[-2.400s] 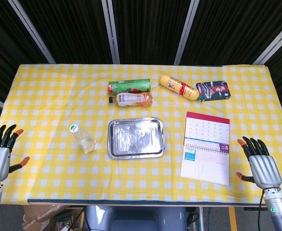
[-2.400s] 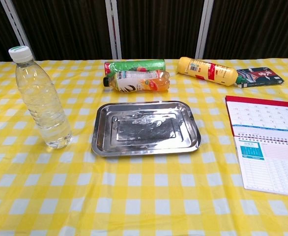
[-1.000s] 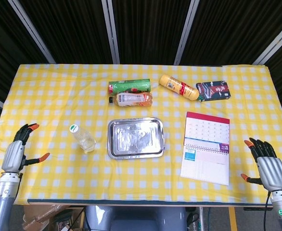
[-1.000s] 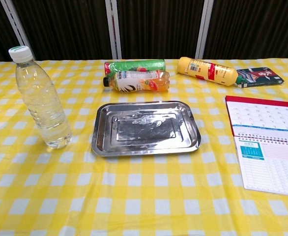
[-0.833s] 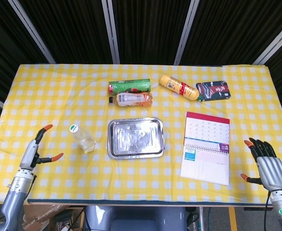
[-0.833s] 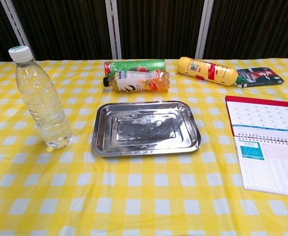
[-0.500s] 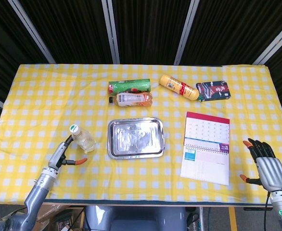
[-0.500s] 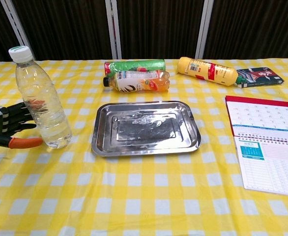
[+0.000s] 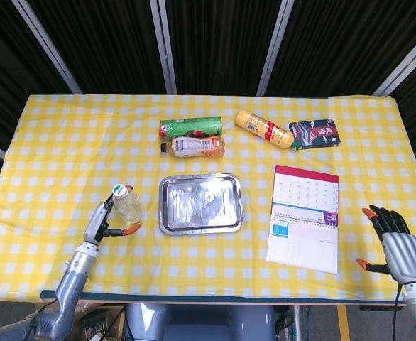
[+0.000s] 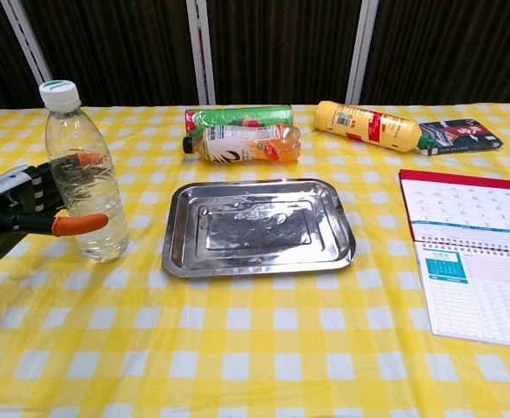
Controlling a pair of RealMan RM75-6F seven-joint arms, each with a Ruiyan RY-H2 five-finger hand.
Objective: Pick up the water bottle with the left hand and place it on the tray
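My left hand wraps the upright water bottle near the table's front-left, just left of the steel tray. I should firm the grip low, lifting straight.

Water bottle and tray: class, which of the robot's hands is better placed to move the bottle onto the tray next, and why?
The left hand: its fingers already wrap the water bottle, just beside the tray. The right hand sits far off, past the calendar.
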